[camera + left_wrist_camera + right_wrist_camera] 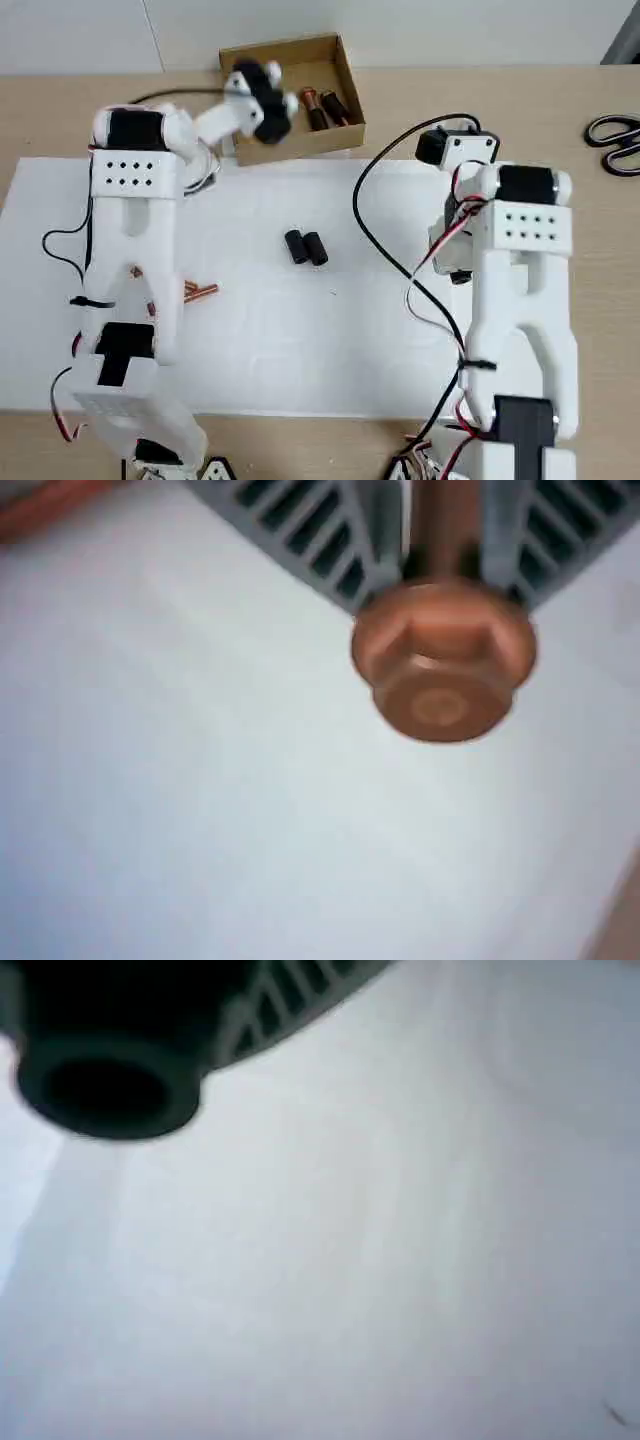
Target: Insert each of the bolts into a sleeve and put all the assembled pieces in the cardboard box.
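Note:
A copper bolt (pixel 440 670) fills the left wrist view, hex head toward the camera. My left gripper (pixel 440 535) is shut on its shaft above the white mat (pixel 200 810). My right gripper (pixel 150 1000) is shut on a black sleeve (pixel 110 1090) whose open end faces the camera, also over the mat. In the high view two more black sleeves (pixel 305 247) lie side by side mid-mat. Loose copper bolts (pixel 200 291) lie beside the left arm (pixel 130 250). The cardboard box (pixel 330 138) stands at the back and holds assembled pieces (pixel 322 106).
The right arm (pixel 520 290) stands at the mat's right edge, with a black cable (pixel 365 215) looping out over the mat. Scissors (pixel 615 140) lie on the bare table at the far right. The white mat (pixel 300 340) covers the work area.

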